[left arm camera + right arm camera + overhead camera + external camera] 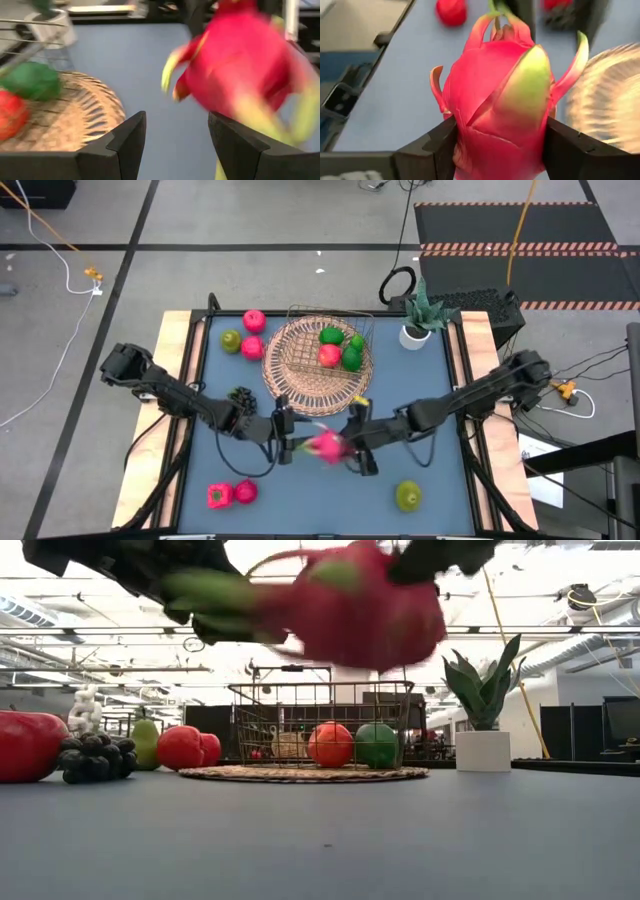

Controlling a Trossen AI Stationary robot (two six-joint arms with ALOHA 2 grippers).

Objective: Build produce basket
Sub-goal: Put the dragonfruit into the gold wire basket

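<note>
- Near the table's middle, just in front of the basket (pixel 318 358), the right gripper (pixel 345 446) is clamped on the pink dragon fruit (pixel 326 445); the right wrist view shows this best, with the dragon fruit (pixel 500 110) pressed between both dark fingers (pixel 427 150).
- The left gripper (pixel 287 436) sits just beside the fruit on its other side. Only the left wrist view shows its jaws standing apart with blue table between them and nothing held, the dragon fruit (pixel 240 65) blurred ahead of them.
- The high view alone lays out the whole table: a red fruit (pixel 329 355) and green pieces (pixel 352 360) in the basket, a pink-red round fruit (pixel 254 321), a green pear (pixel 231 340) and another pink one (pixel 252 346) beside it on the left, dark grapes (pixel 240 395), two pink-red pieces (pixel 232 494) at the near left, a green fruit (pixel 407 496) at the near right.
- The low view shows the dragon fruit (pixel 365 610) lifted clear of the table, above the basket's wire frame (pixel 320 720).
- A green plant in a white pot (pixel 418 320) stands at the far right corner.
</note>
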